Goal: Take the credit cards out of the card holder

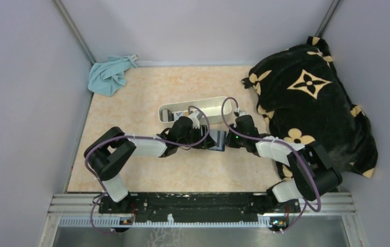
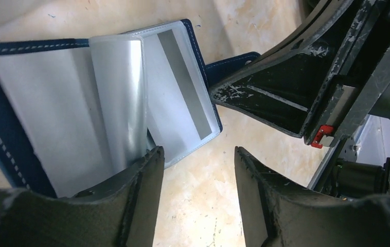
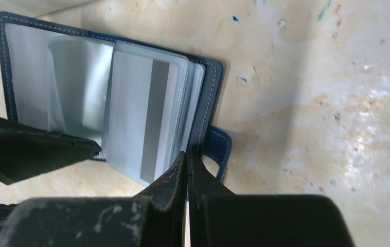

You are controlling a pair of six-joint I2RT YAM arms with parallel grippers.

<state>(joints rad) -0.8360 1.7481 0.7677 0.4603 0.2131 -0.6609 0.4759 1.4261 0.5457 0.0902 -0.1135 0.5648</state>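
The navy card holder (image 1: 216, 140) lies open on the table between both grippers. Its clear sleeves show in the left wrist view (image 2: 43, 113) and the right wrist view (image 3: 33, 77). A pale credit card (image 3: 141, 118) with a grey stripe sits in a sleeve that lies flat on the right cover; it also shows in the left wrist view (image 2: 180, 87). My left gripper (image 2: 198, 152) is open, its left finger (image 2: 131, 180) over the holder's near edge. My right gripper (image 3: 187, 154) is shut on the holder's right cover beside the snap tab (image 3: 218, 149).
A long white oblong tray (image 1: 203, 108) stands just behind the holder. A blue cloth (image 1: 109, 74) lies at the back left corner. A black blanket with gold flowers (image 1: 311, 98) fills the right side. Grey walls close the table in.
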